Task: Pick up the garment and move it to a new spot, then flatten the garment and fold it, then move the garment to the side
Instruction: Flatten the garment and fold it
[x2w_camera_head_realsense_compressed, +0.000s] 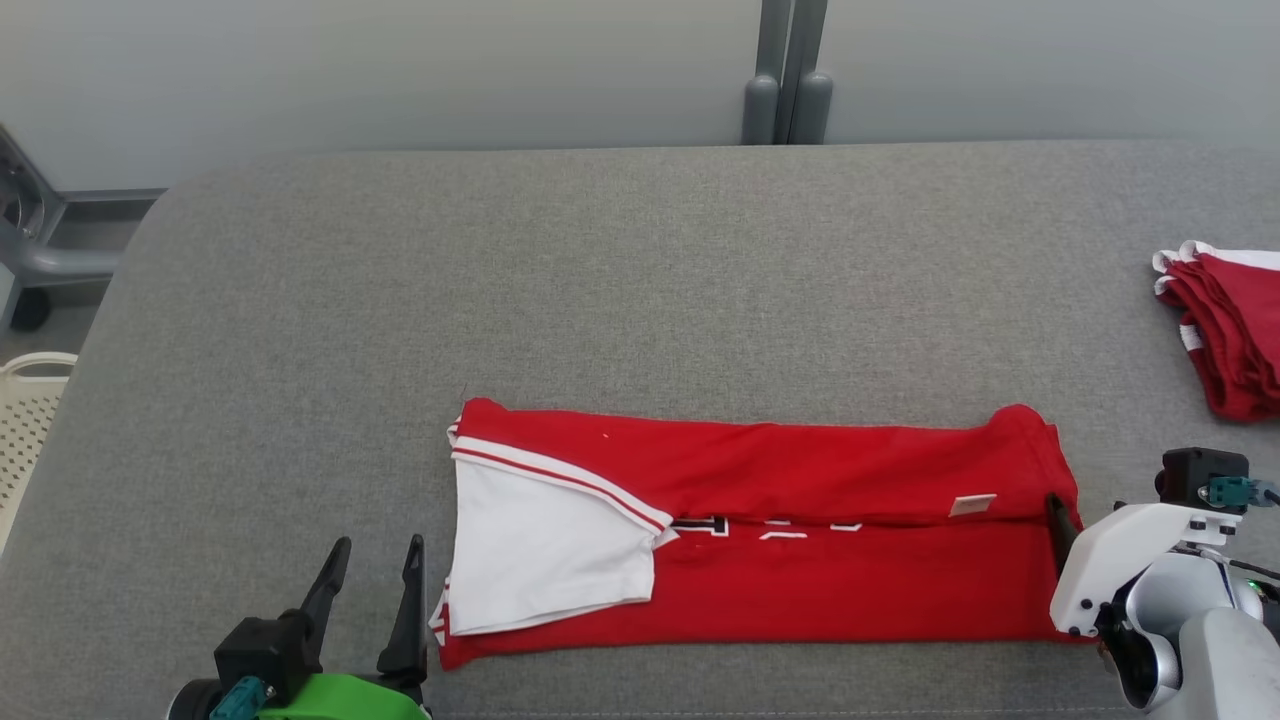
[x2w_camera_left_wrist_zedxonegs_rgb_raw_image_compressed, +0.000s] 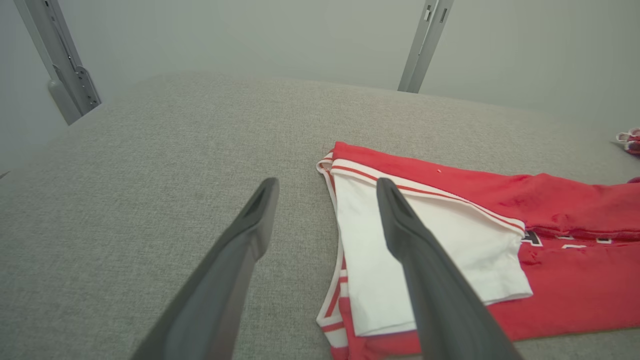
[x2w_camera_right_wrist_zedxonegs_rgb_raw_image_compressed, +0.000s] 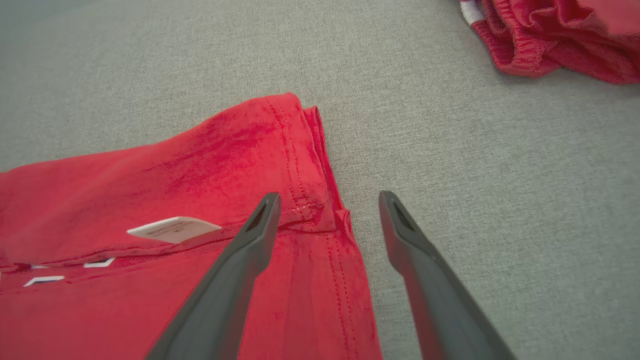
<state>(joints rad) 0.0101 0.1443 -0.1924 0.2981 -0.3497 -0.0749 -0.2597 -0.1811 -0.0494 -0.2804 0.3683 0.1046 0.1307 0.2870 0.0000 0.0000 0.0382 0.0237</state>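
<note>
Garment (x2w_camera_head_realsense_compressed: 850, 600): folded strip at 6 o'clock on the counter (x2w_camera_head_realsense_compressed: 640, 280). Left hand (x2w_camera_head_realsense_compressed: 379, 545) at its 9 o'clock end, right hand (x2w_camera_right_wrist_zedxonegs_rgb_raw_image_compressed: 330, 197) at 3, both wide open, empty. We fear pinching only top layers undoes the fold.

The left tool (x2w_camera_head_realsense_compressed: 378, 548) and right tool (x2w_camera_right_wrist_zedxonegs_rgb_raw_image_compressed: 330, 197) both stand with fingers spread wide.

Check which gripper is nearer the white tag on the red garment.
Right. The right gripper is open at the right end of the red garment, close beside the white tag. The left gripper is open at the opposite end, by the white sleeve.
</note>
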